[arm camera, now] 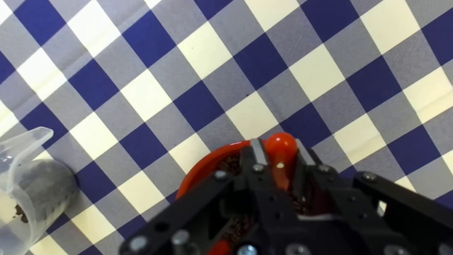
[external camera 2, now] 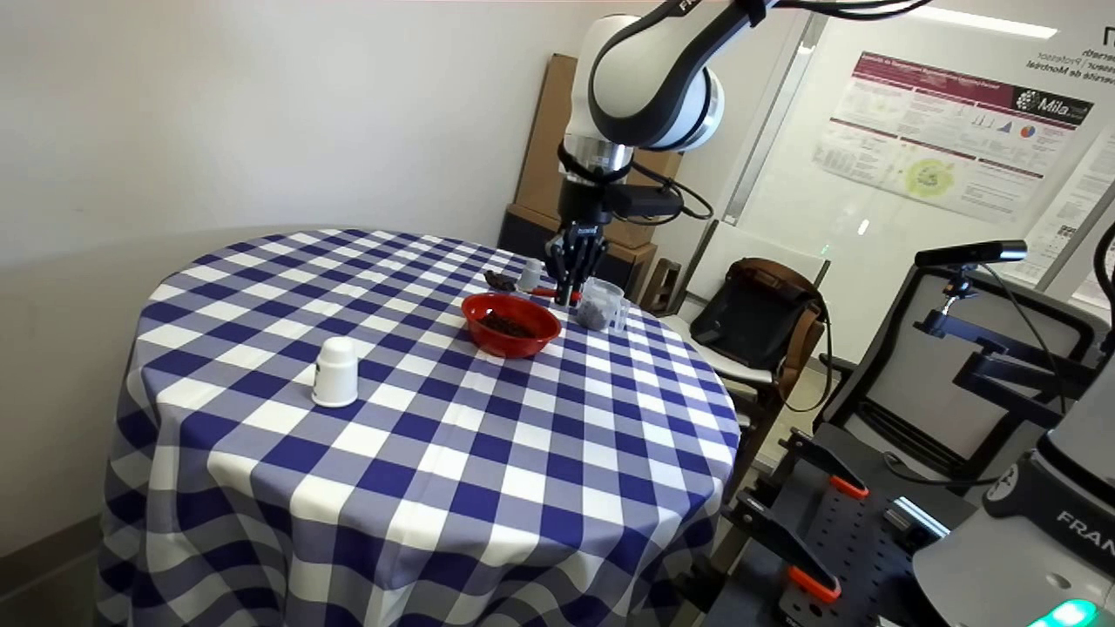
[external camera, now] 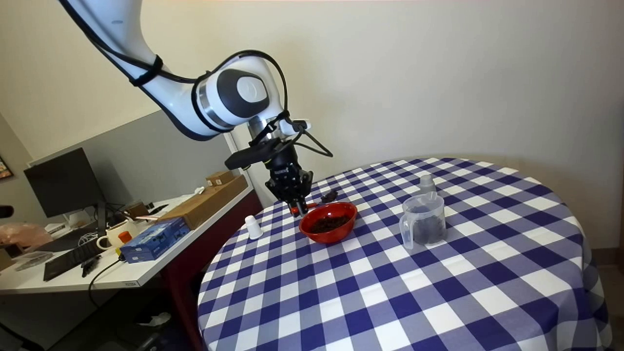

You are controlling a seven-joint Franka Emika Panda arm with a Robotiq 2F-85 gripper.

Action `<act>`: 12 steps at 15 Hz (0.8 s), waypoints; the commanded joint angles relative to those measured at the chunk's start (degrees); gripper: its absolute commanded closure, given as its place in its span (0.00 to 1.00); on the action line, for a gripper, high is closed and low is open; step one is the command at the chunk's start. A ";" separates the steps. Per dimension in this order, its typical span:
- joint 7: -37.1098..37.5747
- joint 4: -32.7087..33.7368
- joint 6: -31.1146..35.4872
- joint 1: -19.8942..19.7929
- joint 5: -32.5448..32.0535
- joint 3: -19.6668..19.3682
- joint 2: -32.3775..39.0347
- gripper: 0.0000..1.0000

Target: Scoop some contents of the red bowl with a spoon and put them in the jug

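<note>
The tool (arm camera: 281, 152) is clamped on the red handle of a spoon (arm camera: 281, 143), fingertips parted by just the handle's thickness. In the wrist view the rest of the spoon is lost behind the tool; in both exterior views its dark end shows at 12 o'clock from the red bowl (external camera 2: 514, 347), too small to tell whether it is loaded. The bowl stands on the cloth-covered table (external camera: 380, 302) with dark contents (external camera: 329, 224) inside, partly masked by the tool in the wrist view. There the jug (arm camera: 47, 187) stands at 9 o'clock from the bowl, cut off by the frame, and brown crumbs (arm camera: 21, 214) show within its walls. Both exterior views add a white container (external camera 2: 336, 374); an exterior view alone shows a poster (external camera 2: 949, 131), its small print unreadable.
</note>
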 commanded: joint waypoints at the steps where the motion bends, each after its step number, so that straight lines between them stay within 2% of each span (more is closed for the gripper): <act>1: -0.85 -2.60 1.19 0.20 -0.43 0.17 -1.46 0.89; 5: -3.61 -3.29 0.16 -1.44 3.46 1.86 -0.88 0.89; 12: -2.81 -3.47 0.41 -0.72 1.99 0.80 -0.83 0.89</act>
